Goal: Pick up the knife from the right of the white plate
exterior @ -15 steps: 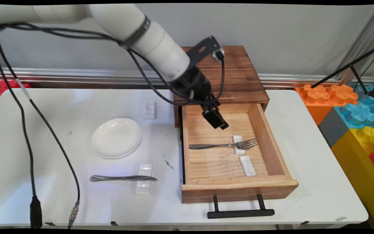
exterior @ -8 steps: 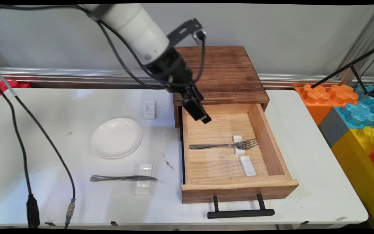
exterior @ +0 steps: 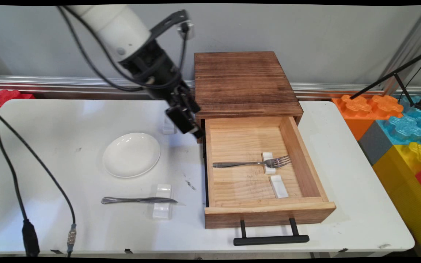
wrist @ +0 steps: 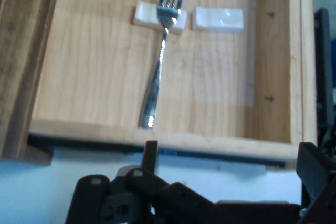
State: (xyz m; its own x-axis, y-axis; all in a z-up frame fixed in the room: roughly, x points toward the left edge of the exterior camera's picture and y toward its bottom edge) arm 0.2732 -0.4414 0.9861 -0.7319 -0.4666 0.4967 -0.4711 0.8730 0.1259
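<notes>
On the worktop [exterior: 49,120] at left lie a plate [exterior: 131,154] and a knife [exterior: 137,200]. The tool [exterior: 190,128] hangs spread and empty beside the open drawer's [exterior: 269,210] left wall. The fork [exterior: 250,164] lies inside, to its right, with its handle toward the tool and its tines away.

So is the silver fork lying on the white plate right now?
No, the silver metal fork lies inside the open wooden drawer, its neck on a small white rest, while the round white plate sits bare on the table.

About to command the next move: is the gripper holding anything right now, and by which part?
Nothing is held. The gripper hangs in the air beside the open drawer, left of it; the fork lies inside on a white rest.
</notes>
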